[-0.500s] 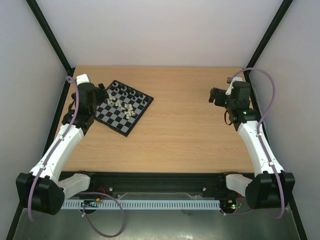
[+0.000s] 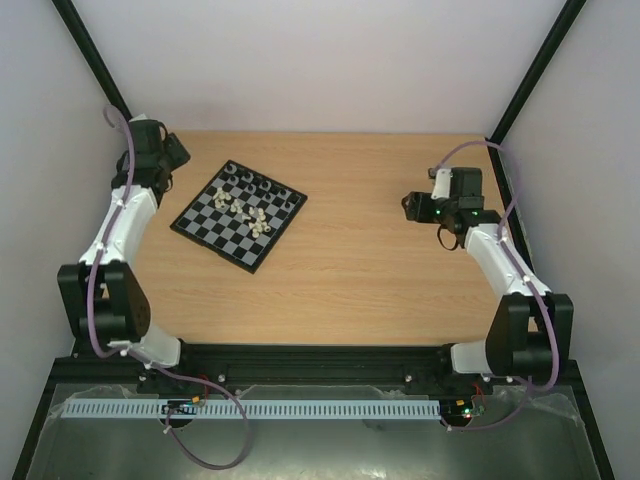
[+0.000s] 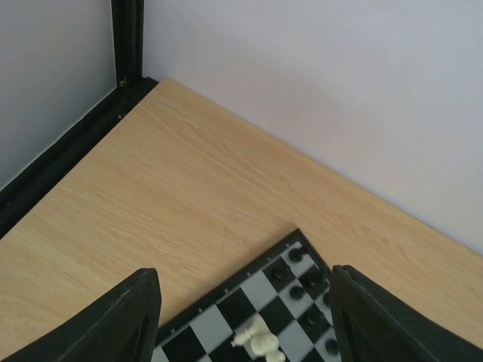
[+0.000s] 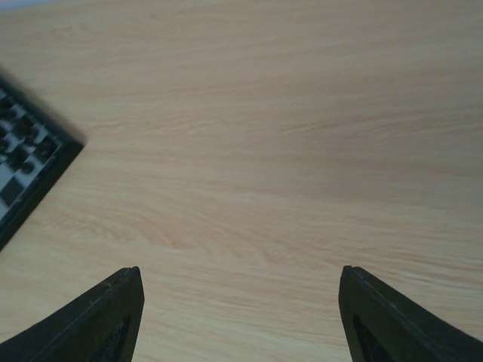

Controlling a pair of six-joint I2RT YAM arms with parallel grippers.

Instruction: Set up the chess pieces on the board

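The board (image 2: 238, 215) lies turned at an angle on the left half of the wooden table. Cream chess pieces (image 2: 251, 212) lie bunched near its middle, and black chess pieces (image 2: 247, 180) stand along its far corner. My left gripper (image 2: 178, 153) hovers off the board's far-left side, open and holding nothing. In the left wrist view the gripper (image 3: 243, 273) frames the board's corner (image 3: 226, 292), with toppled cream pieces (image 3: 260, 341) and black pieces (image 3: 291, 273). My right gripper (image 2: 410, 207) hangs open over bare wood at the right. Its wrist view shows the gripper (image 4: 240, 271) and the board's edge (image 4: 30, 170).
Black frame posts and pale walls close in the table at the left (image 2: 120, 205), right (image 2: 505, 185) and back. In the left wrist view the frame rail (image 3: 68, 154) runs along the table's edge at the upper left. Bare wood (image 2: 350, 250) spreads between the board and the right gripper.
The left arm has drawn back from the board's left edge toward the far-left corner. The right arm has folded in, its gripper shifting slightly left and nearer. Both stay open.
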